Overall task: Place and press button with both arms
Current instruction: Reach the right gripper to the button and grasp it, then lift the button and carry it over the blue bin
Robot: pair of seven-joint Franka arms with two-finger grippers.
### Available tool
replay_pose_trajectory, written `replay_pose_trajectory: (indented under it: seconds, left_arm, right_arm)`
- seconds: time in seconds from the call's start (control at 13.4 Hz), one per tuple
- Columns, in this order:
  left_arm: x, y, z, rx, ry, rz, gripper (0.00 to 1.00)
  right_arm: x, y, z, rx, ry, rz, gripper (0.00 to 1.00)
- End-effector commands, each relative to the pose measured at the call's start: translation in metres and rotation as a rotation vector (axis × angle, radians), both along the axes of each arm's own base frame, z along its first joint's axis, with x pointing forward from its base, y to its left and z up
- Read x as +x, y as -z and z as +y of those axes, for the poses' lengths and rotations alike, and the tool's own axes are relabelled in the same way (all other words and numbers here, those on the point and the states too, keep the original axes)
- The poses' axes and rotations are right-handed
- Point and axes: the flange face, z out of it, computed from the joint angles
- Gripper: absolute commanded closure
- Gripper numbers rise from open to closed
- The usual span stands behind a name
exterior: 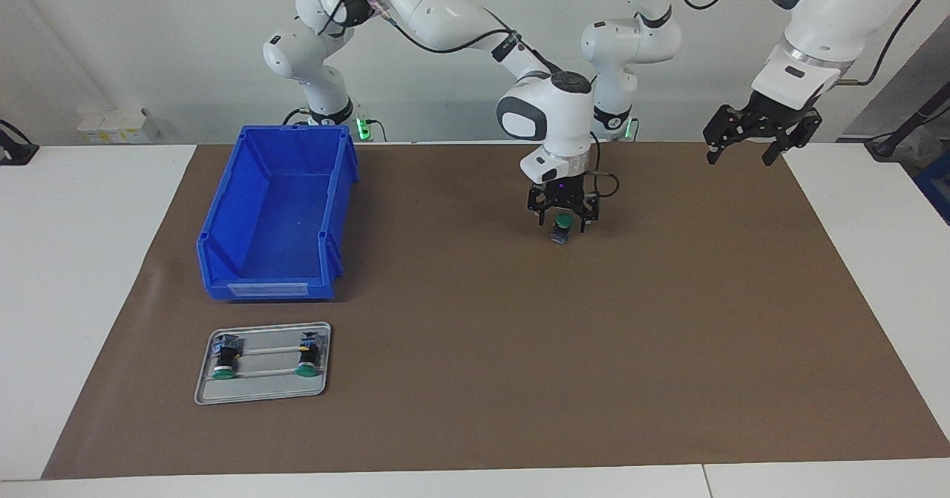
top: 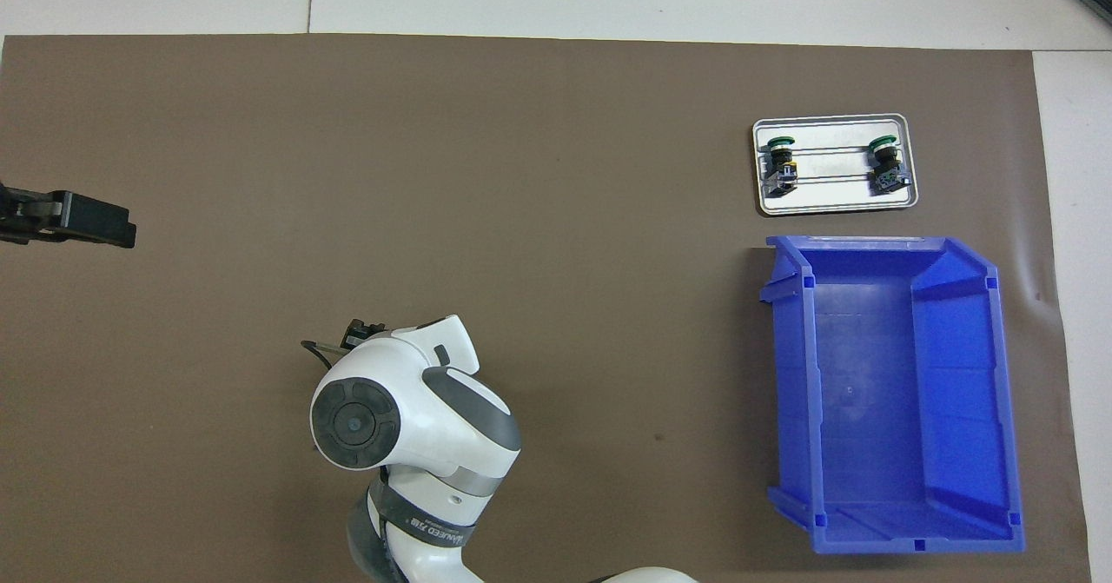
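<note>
We saw the right gripper (exterior: 563, 220) spread apart around the button (exterior: 562, 229), hovering just above the desk (exterior: 475, 335); the left gripper (exterior: 744, 153) waited, spread wide.

Bright even light, soft shadows, sharp

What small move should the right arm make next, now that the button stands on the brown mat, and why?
Probably a small move down of the right gripper. Its fingers are open on either side of the button, which stands upright on the mat with its green cap up. Moving down would let the fingers close on the button. The left gripper waits open in the air near its own end.
</note>
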Motion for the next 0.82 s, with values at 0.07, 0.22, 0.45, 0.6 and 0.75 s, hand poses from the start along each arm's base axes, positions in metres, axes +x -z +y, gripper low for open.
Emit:
replay_pose_trajectory:
  seconds: [0.07, 0.22, 0.45, 0.6, 0.75]
  left_arm:
    - [-0.005, 0.0, 0.006, 0.013, -0.043, -0.037, 0.0]
    - [-0.005, 0.003, 0.006, 0.014, -0.04, -0.035, 0.0]
    - [-0.009, 0.009, 0.009, 0.015, -0.046, -0.017, 0.0]
    - [-0.015, 0.018, 0.014, 0.016, -0.052, -0.015, 0.0]
    - [-0.03, 0.043, 0.014, 0.017, -0.017, -0.026, 0.0]
  right_arm:
    - [-0.005, 0.015, -0.001, 0.028, 0.023, -0.011, 0.02]
    - [-0.007, 0.019, -0.002, 0.033, 0.021, -0.011, 0.02]
    - [-0.016, 0.025, -0.002, 0.025, 0.011, -0.004, 0.06]
    - [-0.015, 0.027, -0.003, 0.03, 0.012, -0.007, 0.21]
    - [-0.014, 0.025, -0.001, 0.043, 0.01, -0.015, 0.48]
